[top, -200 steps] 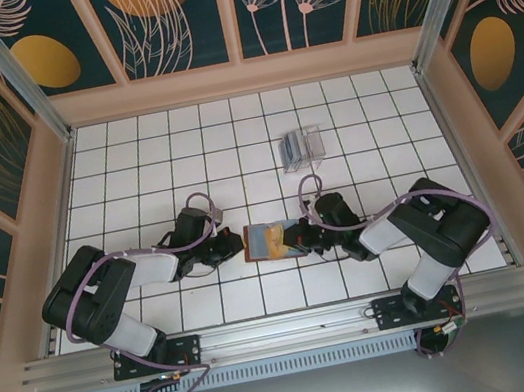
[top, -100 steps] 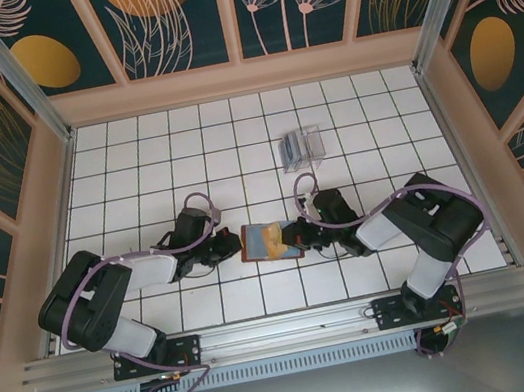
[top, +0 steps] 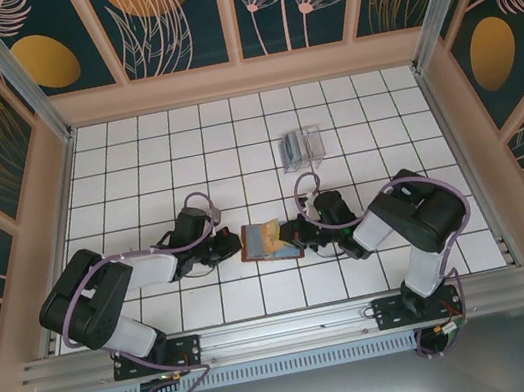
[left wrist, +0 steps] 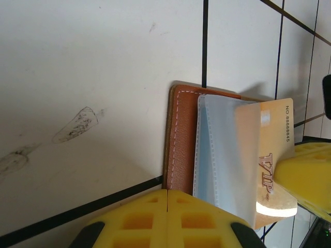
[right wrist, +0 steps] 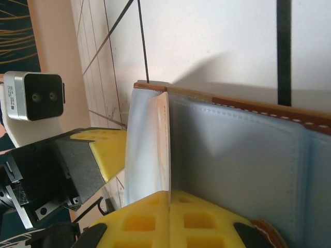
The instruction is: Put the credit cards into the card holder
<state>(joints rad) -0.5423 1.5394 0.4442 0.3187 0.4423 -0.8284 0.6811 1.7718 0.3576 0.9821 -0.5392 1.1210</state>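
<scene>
The card holder (top: 262, 241) lies open on the white tiles between both grippers; it is brown leather (left wrist: 182, 139) with a pale translucent pocket (left wrist: 220, 150). A gold credit card (left wrist: 269, 155) marked VIP sits partly inside that pocket. My right gripper (right wrist: 169, 194) is shut on this card, which runs edge-on (right wrist: 163, 139) up from its yellow fingertips. In the top view the right gripper (top: 300, 239) is at the holder's right side. My left gripper (left wrist: 167, 192) is shut, its tips pinching the holder's left edge (top: 234, 249).
A clear plastic box (top: 300, 148) stands two tiles behind the holder. Wooden walls (top: 53, 192) close in the tiled floor on the left, right and back. The left wrist camera (right wrist: 36, 95) shows close beyond the card.
The right arm's elbow has swung left, toward the holder, while its gripper stays on the card. The holder has edged slightly left. The left arm has barely moved.
</scene>
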